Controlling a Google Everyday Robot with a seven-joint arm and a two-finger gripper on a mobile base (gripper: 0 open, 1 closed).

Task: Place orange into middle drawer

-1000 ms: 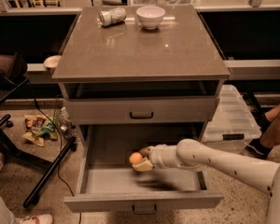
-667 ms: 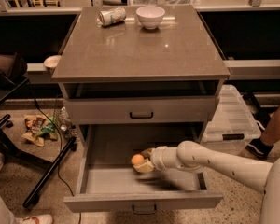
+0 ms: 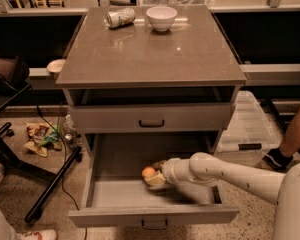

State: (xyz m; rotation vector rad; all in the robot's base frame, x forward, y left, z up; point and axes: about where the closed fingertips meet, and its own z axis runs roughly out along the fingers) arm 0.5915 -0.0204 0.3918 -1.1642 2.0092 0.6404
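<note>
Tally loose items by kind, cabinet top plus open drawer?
Orange: 1, at the gripper, within the open drawer
Can: 1, on the cabinet top
Bowl: 1, on the cabinet top
Total: 3

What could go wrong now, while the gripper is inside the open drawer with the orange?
1. The orange is round and sits at the tip of the gripper, over the flat floor of the open drawer. Once let go, it may roll toward a wall.
2. The arm crosses the drawer's right wall, close to the closed drawer above. A careless lift out could bump either one.
</note>
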